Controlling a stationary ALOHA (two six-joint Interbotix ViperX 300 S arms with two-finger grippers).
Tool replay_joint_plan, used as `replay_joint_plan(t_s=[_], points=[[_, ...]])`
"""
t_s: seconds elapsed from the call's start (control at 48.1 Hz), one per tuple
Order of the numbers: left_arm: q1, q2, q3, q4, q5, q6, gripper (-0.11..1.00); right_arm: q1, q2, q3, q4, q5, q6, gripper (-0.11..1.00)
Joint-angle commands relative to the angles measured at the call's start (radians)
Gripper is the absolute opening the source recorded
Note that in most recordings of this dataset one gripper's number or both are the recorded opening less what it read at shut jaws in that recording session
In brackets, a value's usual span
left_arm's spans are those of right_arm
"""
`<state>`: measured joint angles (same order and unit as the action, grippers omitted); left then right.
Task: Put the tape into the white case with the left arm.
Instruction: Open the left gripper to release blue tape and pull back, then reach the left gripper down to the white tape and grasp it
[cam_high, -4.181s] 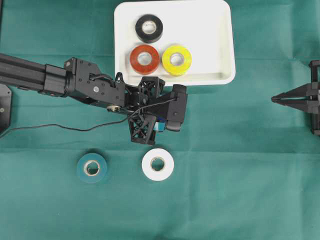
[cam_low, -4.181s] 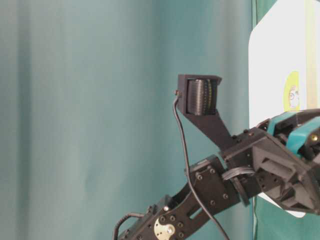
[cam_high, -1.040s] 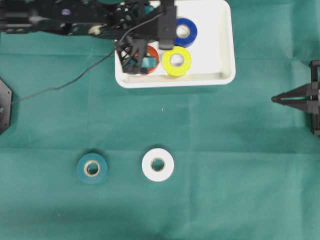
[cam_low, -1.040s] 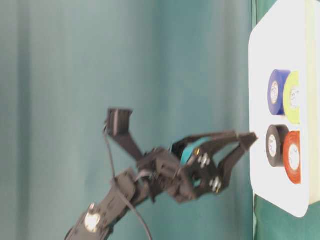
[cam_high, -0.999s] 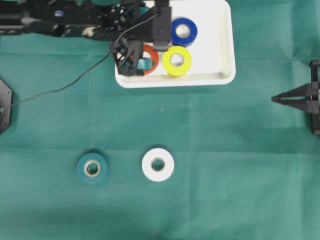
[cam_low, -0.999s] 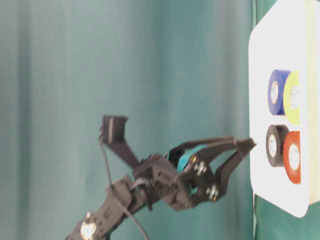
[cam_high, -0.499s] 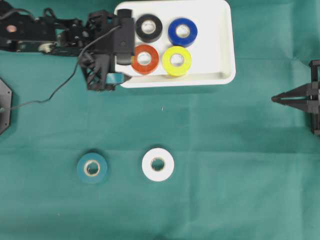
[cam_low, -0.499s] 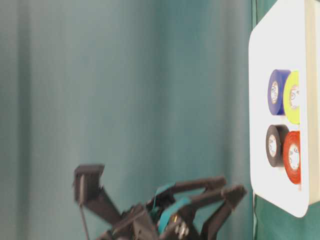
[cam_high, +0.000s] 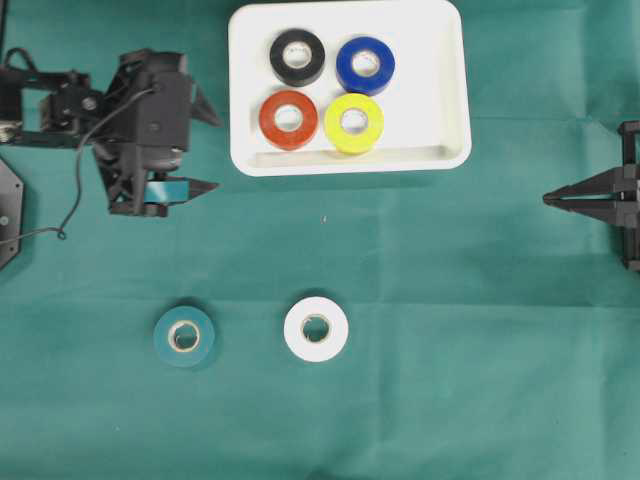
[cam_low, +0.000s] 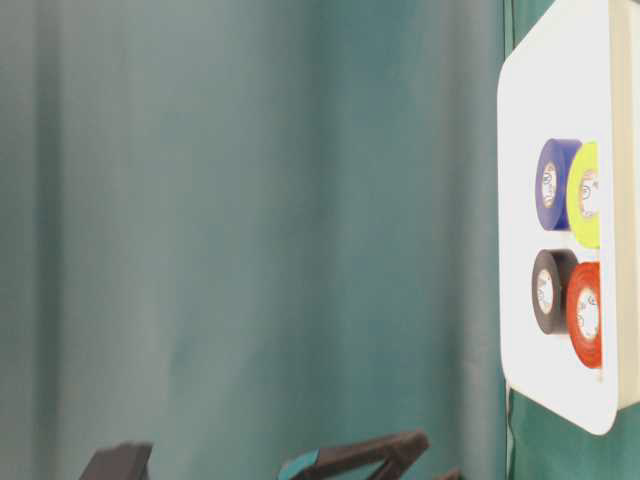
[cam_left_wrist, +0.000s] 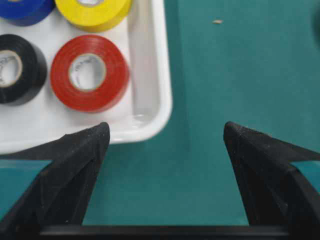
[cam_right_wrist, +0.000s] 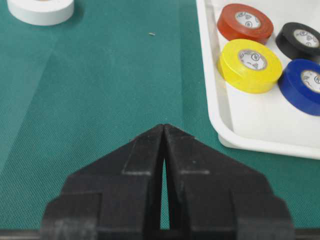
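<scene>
The white case (cam_high: 448, 100) stands at the top centre and holds a black tape (cam_high: 297, 56), a blue tape (cam_high: 365, 65), a red tape (cam_high: 290, 119) and a yellow tape (cam_high: 353, 121). Two more rolls lie on the cloth below: a teal tape (cam_high: 184, 337) and a white tape (cam_high: 316, 329). My left gripper (cam_high: 217, 153) hangs open and empty just left of the case, clear of its rim (cam_left_wrist: 159, 75). In its wrist view the red tape (cam_left_wrist: 89, 73) lies ahead of the left finger. My right gripper (cam_high: 548, 199) rests shut at the right edge, holding nothing.
Green cloth (cam_high: 450, 330) covers the whole table. A thin black cable (cam_high: 75, 195) trails from the left arm toward the left edge. A black mount (cam_high: 8, 215) sits at the far left. From the right wrist view, the case rim (cam_right_wrist: 212, 90) lies to the right of the gripper.
The left gripper has pulled back out of the case and moved left and upward, open and empty. The blue tape stays in the case. The right arm has not moved.
</scene>
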<state>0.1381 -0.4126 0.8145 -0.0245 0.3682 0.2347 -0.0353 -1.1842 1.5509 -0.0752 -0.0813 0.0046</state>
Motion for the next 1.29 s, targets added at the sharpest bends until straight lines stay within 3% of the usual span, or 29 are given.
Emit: replay_joint_plan(t_s=[0.0,0.166,0.686,1.269], points=[[-0.012,-0.044,0.011,-0.003,-0.009,-0.029,0.96,-0.002,0.008,-0.014,0.002,-0.006,0.0,-0.09],[-0.031,-0.061,0.043,-0.003,-0.009,-0.061,0.96,-0.002,0.006,-0.014,0.002,-0.006,0.0,-0.09],[-0.058,-0.06,0.046,-0.003,-0.009,-0.063,0.96,-0.002,0.008,-0.014,0.0,-0.008,0.0,-0.09],[-0.262,-0.049,0.066,-0.003,-0.009,-0.1,0.95,-0.002,0.008,-0.014,0.002,-0.006,0.0,-0.09]])
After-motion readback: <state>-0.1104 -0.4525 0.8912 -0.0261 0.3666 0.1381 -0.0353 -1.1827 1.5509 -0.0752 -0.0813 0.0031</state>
